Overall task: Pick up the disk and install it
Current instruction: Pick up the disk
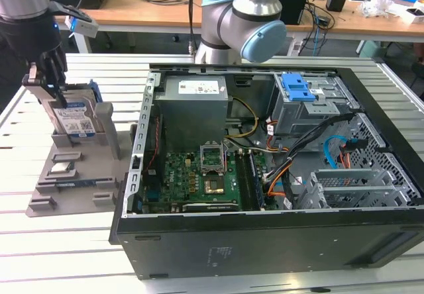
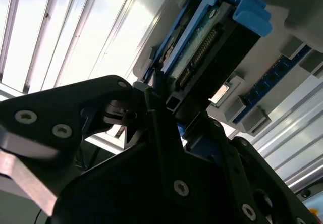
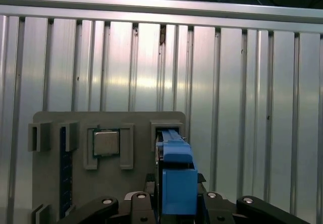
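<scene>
The disk (image 1: 74, 123) stands on edge in a slot of the grey parts holder (image 1: 99, 175) at the exterior view's left, its white-and-blue label facing the camera. My gripper (image 1: 48, 92) has come down over the disk's end, one finger on each flat side, and looks shut on it. In the second wrist view the disk (image 2: 202, 57) shows its connector edge and blue bracket, with the gripper (image 2: 179, 113) clamped at its near end. In the first wrist view the disk's blue bracket (image 3: 176, 168) runs between the fingers of the gripper (image 3: 177, 199). The disk's lower edge still sits in the slot.
The holder also carries a small square chip (image 1: 61, 169) (image 3: 106, 143) and a blue memory stick (image 1: 76, 183). The open computer case (image 1: 265, 241) fills the exterior view's right, with a grey drive cage and blue latch (image 1: 301, 89) at its back. The arm's base (image 1: 228, 22) stands behind the case.
</scene>
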You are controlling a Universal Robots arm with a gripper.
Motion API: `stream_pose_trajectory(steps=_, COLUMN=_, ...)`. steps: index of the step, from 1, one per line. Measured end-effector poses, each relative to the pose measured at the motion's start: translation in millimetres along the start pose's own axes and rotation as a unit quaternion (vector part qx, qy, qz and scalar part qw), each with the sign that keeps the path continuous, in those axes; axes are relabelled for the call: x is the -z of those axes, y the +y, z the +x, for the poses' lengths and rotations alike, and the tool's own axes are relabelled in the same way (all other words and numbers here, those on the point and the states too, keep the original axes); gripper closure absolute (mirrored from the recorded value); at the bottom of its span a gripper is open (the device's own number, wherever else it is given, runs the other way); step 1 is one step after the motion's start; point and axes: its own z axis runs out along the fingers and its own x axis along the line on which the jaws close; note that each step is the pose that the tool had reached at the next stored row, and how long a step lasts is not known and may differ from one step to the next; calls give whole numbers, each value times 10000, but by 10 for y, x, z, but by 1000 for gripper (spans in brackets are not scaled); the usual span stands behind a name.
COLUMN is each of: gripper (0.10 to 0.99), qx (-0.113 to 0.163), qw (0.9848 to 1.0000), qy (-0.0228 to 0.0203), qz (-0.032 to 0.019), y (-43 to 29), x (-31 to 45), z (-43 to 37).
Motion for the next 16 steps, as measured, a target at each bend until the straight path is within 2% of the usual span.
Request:
stream_pose_trajectory(steps=7, gripper=722, qx=0, qw=10000, qy=0, qz=0, y=5, x=115, z=-10)
stream_pose_trajectory(steps=12, gripper=722, qx=0, qw=10000, qy=0, qz=0, y=8, x=168, z=-15)
stream_pose_trajectory(steps=16, gripper=722, qx=0, qw=10000, qy=0, qz=0, y=11, x=247, z=-24)
